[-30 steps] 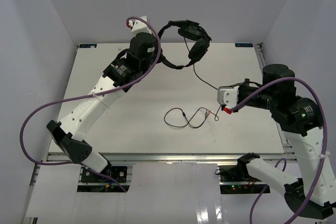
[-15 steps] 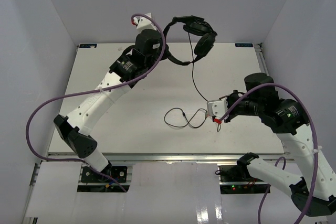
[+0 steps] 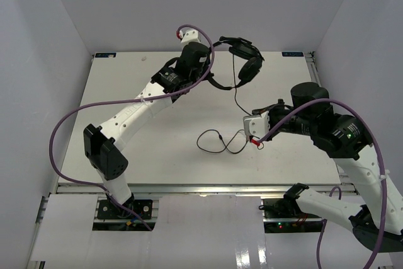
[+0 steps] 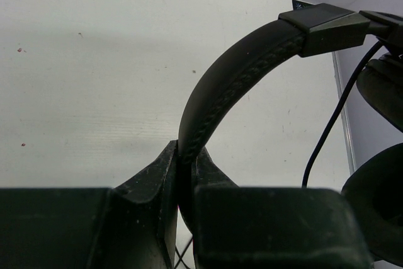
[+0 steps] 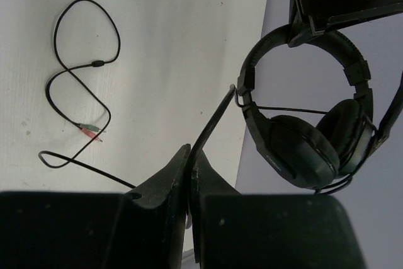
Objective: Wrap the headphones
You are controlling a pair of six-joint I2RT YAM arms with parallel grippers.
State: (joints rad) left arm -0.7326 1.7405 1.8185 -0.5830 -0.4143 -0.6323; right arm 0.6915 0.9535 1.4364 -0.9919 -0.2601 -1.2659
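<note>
The black headphones (image 3: 247,61) hang in the air above the table's far edge. My left gripper (image 3: 214,45) is shut on their headband (image 4: 239,74), which rises from between the jaws; an earcup (image 4: 378,200) shows at the right. My right gripper (image 3: 250,133) is shut on the thin black cord (image 5: 214,114), which runs in a slack curve from the jaws up to the headphones (image 5: 308,111). The rest of the cord (image 3: 220,142) lies in loops on the table. Its coloured plugs (image 5: 91,131) rest beside the loops (image 5: 88,67).
The white table (image 3: 145,149) ends in metal rails at the front and right. Grey walls stand on three sides. Thick purple cables (image 3: 69,124) arc over each arm. The left arm reaches diagonally across the left half of the table.
My left gripper has carried the headphones to the right. My right gripper has moved left and a little nearer with the cord, toward the loops on the table.
</note>
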